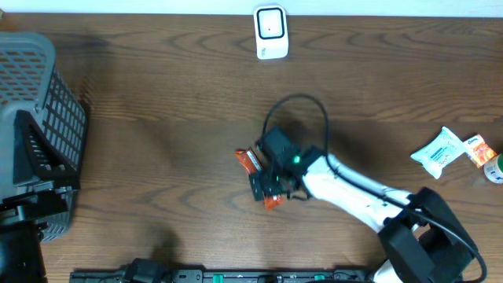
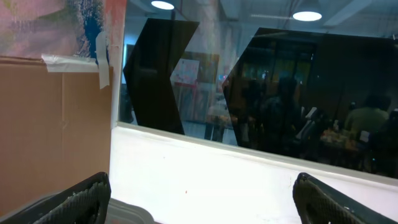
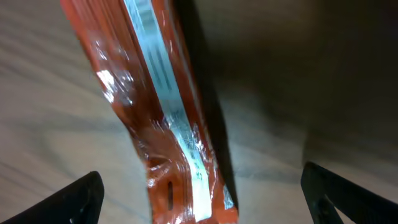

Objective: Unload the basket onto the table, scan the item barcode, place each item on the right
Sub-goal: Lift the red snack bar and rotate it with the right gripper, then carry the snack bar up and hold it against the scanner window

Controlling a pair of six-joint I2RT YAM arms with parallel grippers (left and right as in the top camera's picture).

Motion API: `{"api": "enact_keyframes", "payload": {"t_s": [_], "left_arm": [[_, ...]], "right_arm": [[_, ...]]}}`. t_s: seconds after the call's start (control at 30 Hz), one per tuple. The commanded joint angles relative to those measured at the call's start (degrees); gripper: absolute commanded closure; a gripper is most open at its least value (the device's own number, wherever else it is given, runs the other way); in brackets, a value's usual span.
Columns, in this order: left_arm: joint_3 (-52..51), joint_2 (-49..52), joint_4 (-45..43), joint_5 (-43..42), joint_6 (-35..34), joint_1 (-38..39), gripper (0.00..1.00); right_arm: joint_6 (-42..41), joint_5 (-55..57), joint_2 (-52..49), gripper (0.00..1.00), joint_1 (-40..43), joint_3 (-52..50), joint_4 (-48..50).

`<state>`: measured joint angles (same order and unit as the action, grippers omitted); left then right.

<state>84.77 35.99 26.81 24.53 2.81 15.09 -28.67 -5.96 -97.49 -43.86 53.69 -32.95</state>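
Observation:
An orange foil packet (image 1: 250, 160) lies on the wooden table near its middle, partly hidden under my right gripper (image 1: 267, 182). In the right wrist view the orange packet (image 3: 158, 106) with a pale blue-white strip runs between the two black fingertips (image 3: 81, 199), which stand wide apart and do not touch it; my right gripper (image 3: 202, 202) is open. I cannot make out a barcode. A white scanner (image 1: 270, 31) stands at the table's far edge. My left gripper (image 2: 202, 199) is open and empty, facing a window and a wall.
A grey mesh basket (image 1: 39, 102) stands at the left edge. A white packet (image 1: 438, 151), a small orange-and-white packet (image 1: 479, 149) and a green-topped item (image 1: 495, 169) lie at the right. A black cable (image 1: 302, 106) loops above the right wrist.

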Motion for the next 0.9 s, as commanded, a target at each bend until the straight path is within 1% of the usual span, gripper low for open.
{"api": "enact_keyframes", "payload": {"t_s": [0.0,0.2,0.23,0.3,0.33,0.43,0.53,0.63,0.8,0.87], "left_arm": [[-0.2,0.1,-0.1,0.5,-0.1,-0.3,0.06],[-0.2,0.1,-0.1,0.5,-0.1,-0.3,0.06],[-0.2,0.1,-0.1,0.5,-0.1,-0.3,0.06],[-0.2,0.1,-0.1,0.5,-0.1,-0.3,0.06],[-0.2,0.1,-0.1,0.5,-0.1,-0.3,0.06],[-0.2,0.1,-0.1,0.5,-0.1,-0.3,0.06],[-0.2,0.1,-0.1,0.5,-0.1,-0.3,0.06],[-0.2,0.1,-0.1,0.5,-0.1,-0.3,0.06],[-0.2,0.1,-0.1,0.5,-0.1,-0.3,0.06],[-0.2,0.1,-0.1,0.5,-0.1,-0.3,0.06]], "right_arm": [[-0.7,1.5,-0.3,0.01,-1.5,-3.0,3.3],[-0.2,4.0,-0.6,0.01,-2.7,-6.4,7.2],[0.0,4.2,-0.9,0.07,-2.7,-6.6,7.5],[0.1,4.7,-2.0,0.33,-2.7,-6.7,7.4],[0.1,5.0,-2.5,0.51,-2.7,-6.8,7.1],[0.1,6.8,-4.0,0.99,-2.7,-7.5,7.0],[0.9,10.0,-4.3,0.99,-2.6,-7.5,6.8],[4.5,12.5,-2.8,0.99,-2.2,-5.2,4.8],[8.7,17.0,4.2,0.99,-1.1,5.2,-5.2],[10.5,16.8,7.1,0.98,-1.0,8.4,-6.8]]}}
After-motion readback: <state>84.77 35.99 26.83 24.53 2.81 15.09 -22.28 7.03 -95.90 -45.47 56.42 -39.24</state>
